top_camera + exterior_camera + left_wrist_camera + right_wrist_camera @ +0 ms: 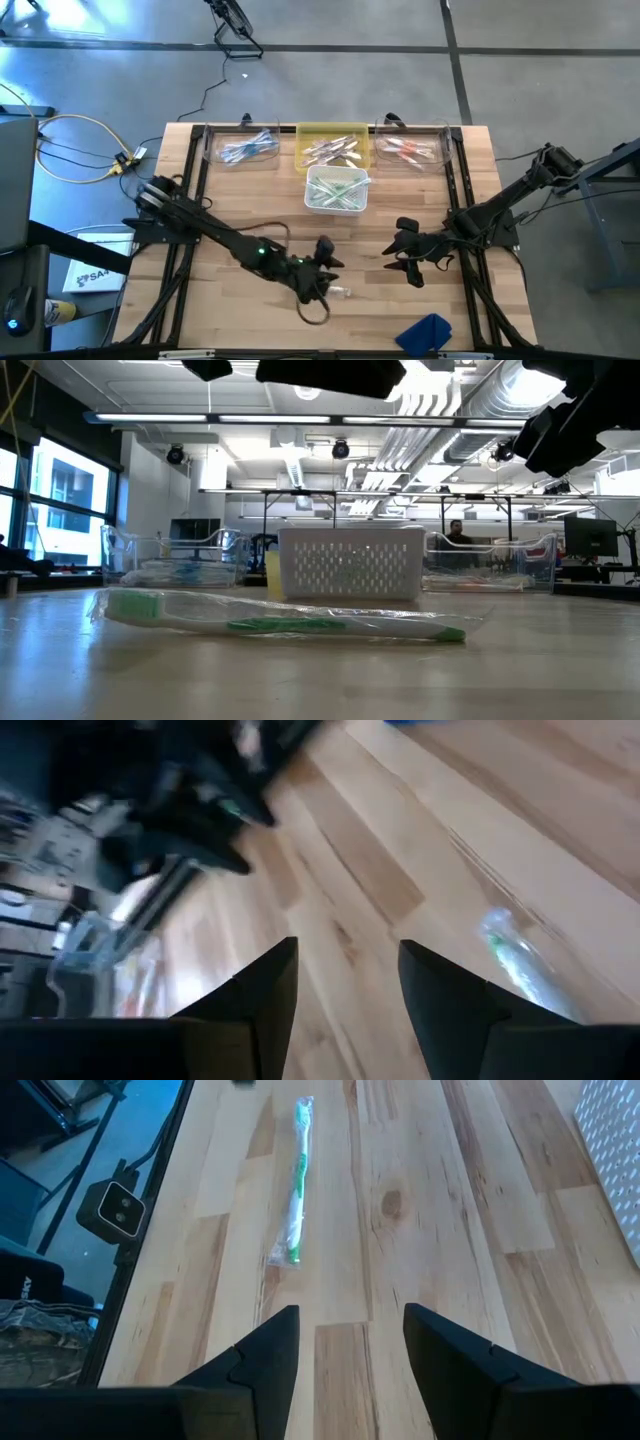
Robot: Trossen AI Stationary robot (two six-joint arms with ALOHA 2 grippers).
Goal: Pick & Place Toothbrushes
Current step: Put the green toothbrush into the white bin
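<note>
Hovering well above the wooden surface (250,300), the left gripper (322,283) has its two dark fingers (255,995) spread apart with nothing between them. Just beside it, toward the right arm, lies a single wrapped toothbrush (294,1180), white with green accents, flat on the surface and untouched; in the left wrist view it is only a pale, blurred shape, so its clear wrapper is probably what glints there. The right gripper (410,268) hangs a little farther off on the other side of that toothbrush, its fingers also spread and empty. Beyond both grippers, toward the far edge of the surface, stands a white perforated basket (336,190) holding more green-accented toothbrushes. Behind it sit three trays in a row: a clear tray (243,147), a yellow tray (333,148) and another clear tray (411,148), each with toothbrushes inside. A blue cloth (425,331) lies at the near edge, on the right gripper's side.
</note>
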